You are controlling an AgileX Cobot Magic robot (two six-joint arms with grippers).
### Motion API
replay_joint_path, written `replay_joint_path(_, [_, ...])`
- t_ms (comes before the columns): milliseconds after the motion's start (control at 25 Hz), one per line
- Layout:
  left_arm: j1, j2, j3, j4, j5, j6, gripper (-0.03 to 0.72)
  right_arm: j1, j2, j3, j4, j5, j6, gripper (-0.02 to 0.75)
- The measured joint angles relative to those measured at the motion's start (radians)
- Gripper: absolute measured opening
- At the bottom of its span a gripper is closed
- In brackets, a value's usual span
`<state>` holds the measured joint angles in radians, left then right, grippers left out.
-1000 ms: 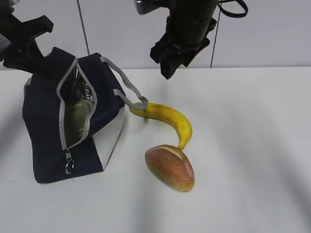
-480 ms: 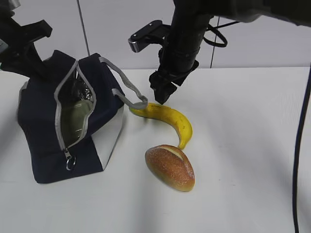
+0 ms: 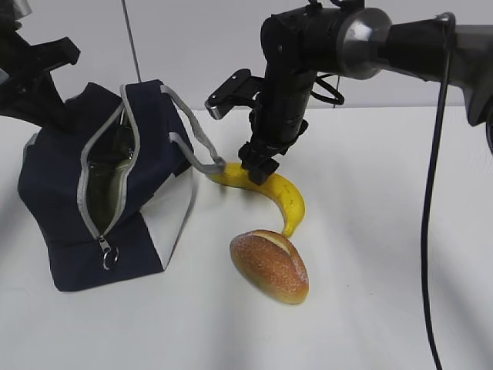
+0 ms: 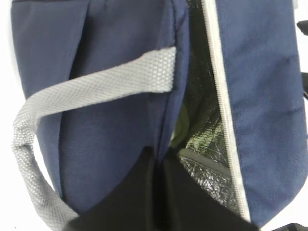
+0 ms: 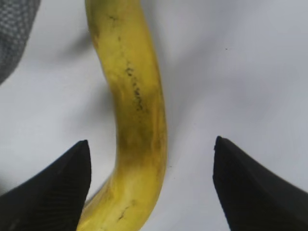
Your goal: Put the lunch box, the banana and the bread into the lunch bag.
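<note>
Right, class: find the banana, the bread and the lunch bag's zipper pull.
banana (image 5: 139, 110): right wrist view, middle of its curve.
bread (image 3: 269, 266): exterior view, top crust.
zipper pull (image 3: 109, 257): exterior view, ring at the lower end of the lunch bag's (image 3: 54, 200) zipper.

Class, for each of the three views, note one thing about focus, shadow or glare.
Exterior view: soft shadows under the bread, bright table. Left wrist view: lunch bag sharp, foil lining glinting. Right wrist view: banana sharp, fingers dark silhouettes.

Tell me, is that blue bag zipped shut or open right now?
Open. The lunch bag gapes along its grey zipper, silvery lining showing inside, and the left hand grips its edge.
</note>
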<state>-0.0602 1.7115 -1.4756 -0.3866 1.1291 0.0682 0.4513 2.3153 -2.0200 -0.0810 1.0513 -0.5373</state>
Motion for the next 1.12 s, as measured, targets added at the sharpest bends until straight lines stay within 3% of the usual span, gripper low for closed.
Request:
replay_joint_path(600, [0.000, 0.000, 0.000, 0.004, 0.003, 0.002, -0.003, -0.040, 0.069, 0.000, 0.036, -0.040, 0.004, 0.573])
replay_joint_path(720, [0.000, 0.000, 0.000, 0.004, 0.003, 0.002, -0.003, -0.040, 0.074, 0.000, 0.042, -0.040, 0.004, 0.512])
replay_joint_path(960, [0.000, 0.000, 0.000, 0.004, 0.003, 0.002, -0.003, -0.040, 0.075, 0.000, 0.072, -0.040, -0.010, 0.309])
replay_joint_path(1120, [0.000, 0.000, 0.000, 0.004, 0.004, 0.002, -0.003, -0.040, 0.075, 0.000, 0.081, -0.040, -0.022, 0.288])
